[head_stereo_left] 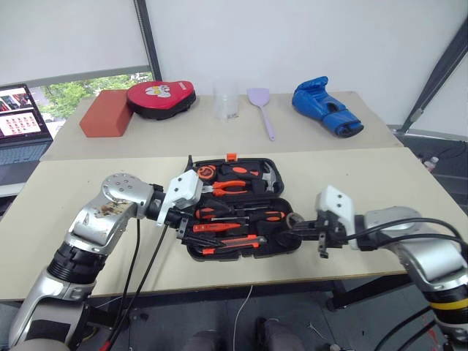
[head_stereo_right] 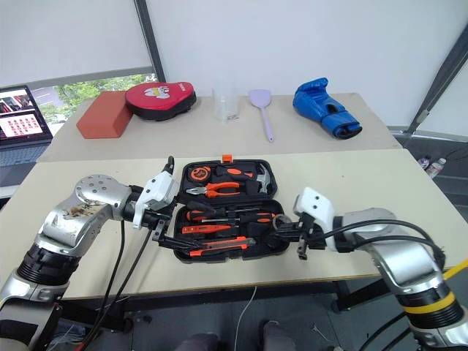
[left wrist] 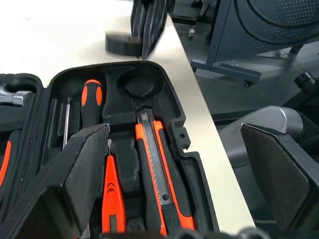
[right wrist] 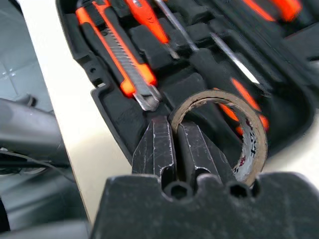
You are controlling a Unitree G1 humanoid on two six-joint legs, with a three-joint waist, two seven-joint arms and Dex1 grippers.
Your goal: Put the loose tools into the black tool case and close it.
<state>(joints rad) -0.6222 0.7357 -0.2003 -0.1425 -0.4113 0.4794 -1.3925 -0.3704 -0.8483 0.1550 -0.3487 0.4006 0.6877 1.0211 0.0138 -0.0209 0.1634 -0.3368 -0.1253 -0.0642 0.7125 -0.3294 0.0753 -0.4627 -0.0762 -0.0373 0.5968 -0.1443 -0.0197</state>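
1. My left gripper hangs at the left edge of the black tool case, fingers spread wide and holding nothing.
2. The case lies open on the near table, lid flat toward the far side, orange latch at the far edge; its long axis runs left to right.
3. In the near half of the case, 2 screwdrivers, the orange tester pen and the utility knife lie in their recesses, all lengthwise along the case.
4. At the right edge of the case, my right gripper is clenched on the wall of the grey tape roll, 1 finger inside the ring, holding it on edge above the case's right end.
5. To do this well, I judge the roll should be carried over the round recess near that right end, turned flat, lowered in, then released.
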